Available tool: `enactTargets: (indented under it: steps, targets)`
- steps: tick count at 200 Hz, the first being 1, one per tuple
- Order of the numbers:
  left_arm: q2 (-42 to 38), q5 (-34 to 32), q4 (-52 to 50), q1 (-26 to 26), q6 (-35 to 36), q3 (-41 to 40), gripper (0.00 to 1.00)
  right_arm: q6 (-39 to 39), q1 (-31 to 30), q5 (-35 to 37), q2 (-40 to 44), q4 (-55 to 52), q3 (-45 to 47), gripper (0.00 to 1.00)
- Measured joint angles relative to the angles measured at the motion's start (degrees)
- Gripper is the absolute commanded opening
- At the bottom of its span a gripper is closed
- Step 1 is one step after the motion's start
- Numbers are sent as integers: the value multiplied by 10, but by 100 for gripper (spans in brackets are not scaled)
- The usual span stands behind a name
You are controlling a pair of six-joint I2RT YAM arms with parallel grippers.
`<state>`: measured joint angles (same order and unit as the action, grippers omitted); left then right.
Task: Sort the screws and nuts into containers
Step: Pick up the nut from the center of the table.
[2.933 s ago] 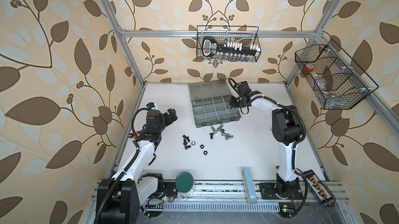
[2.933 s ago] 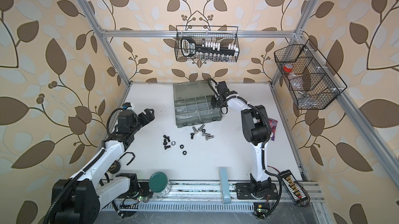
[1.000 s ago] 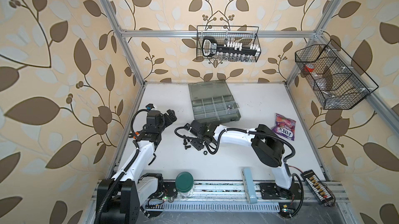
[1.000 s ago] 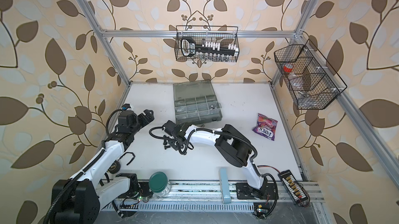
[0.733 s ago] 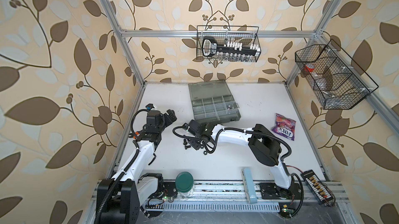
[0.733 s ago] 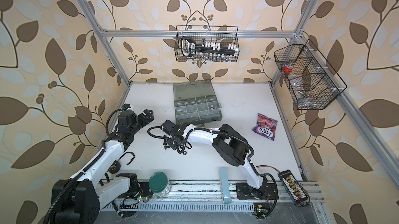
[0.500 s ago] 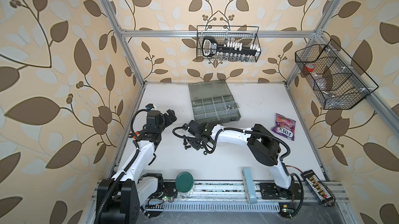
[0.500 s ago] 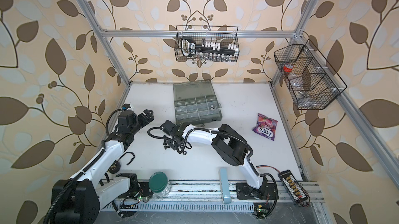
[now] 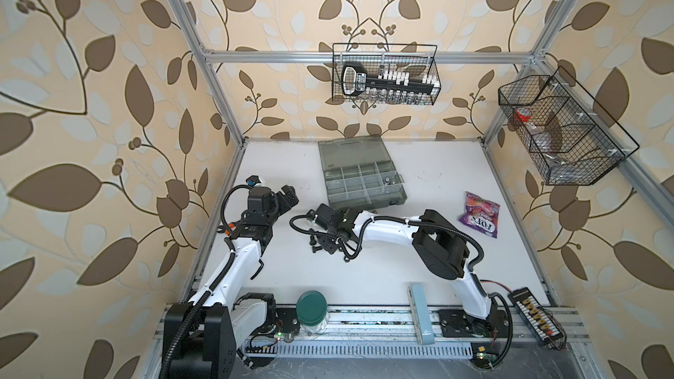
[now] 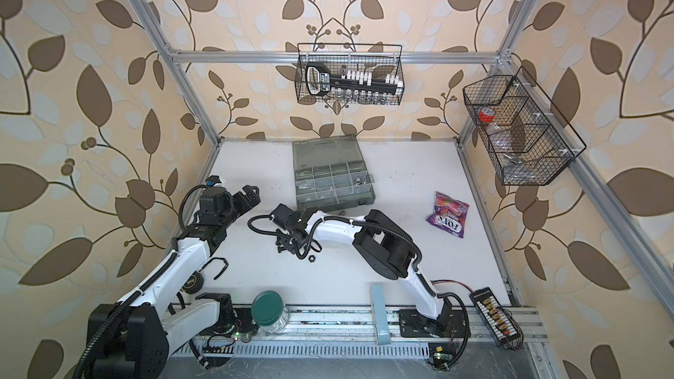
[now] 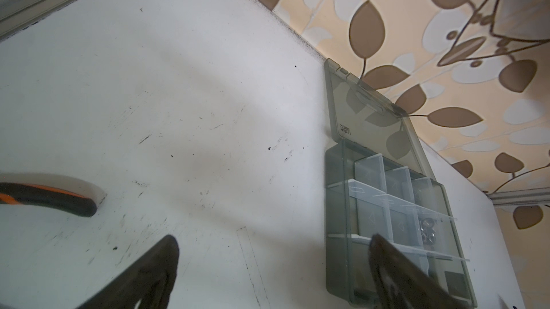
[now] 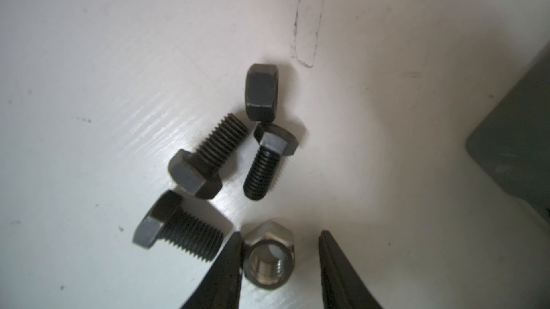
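Right gripper (image 12: 279, 266) down at the white table (image 9: 419, 271), left of centre and just on the near side of the open organizer case (image 9: 379, 201). Its fingers (image 12: 229, 266) stand apart on either side of a silver nut (image 12: 269, 258), whose threaded hole faces the wrist camera. One finger touches the nut and the other is clear of it, so nothing is clamped. Bunched just beside the nut lie three short black screws (image 12: 205, 155) and a black hexagonal piece (image 12: 262, 96) seen side-on. In a top view a lone black nut (image 10: 312, 258) lies slightly nearer than the gripper. A few silver pieces (image 10: 359, 181) sit in a compartment on the right side of the case, which rests at the far middle of the table with its lid laid back. The left gripper (image 9: 286, 196) hangs over the table's left side, pointed toward the case, fingers spread wide and holding nothing. A purple sweet packet (image 9: 477, 218) lies to the right, and a green-lidded jar (image 9: 311, 309) stands at the near edge.
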<state>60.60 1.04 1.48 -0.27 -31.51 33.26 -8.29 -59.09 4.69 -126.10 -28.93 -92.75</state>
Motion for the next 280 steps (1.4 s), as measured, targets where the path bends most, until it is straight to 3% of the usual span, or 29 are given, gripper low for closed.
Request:
enactTargets:
  steps: [105,172,280]
  targets:
    - [0,0,0,0,0,0,99,-2,0,0,0,1,1,32]
    - [0,0,0,0,0,0,99,-7,1,0,6,5,10,18]
    - [3,0,0,0,0,0,99,-20,32,-7,68,-12,45,12]
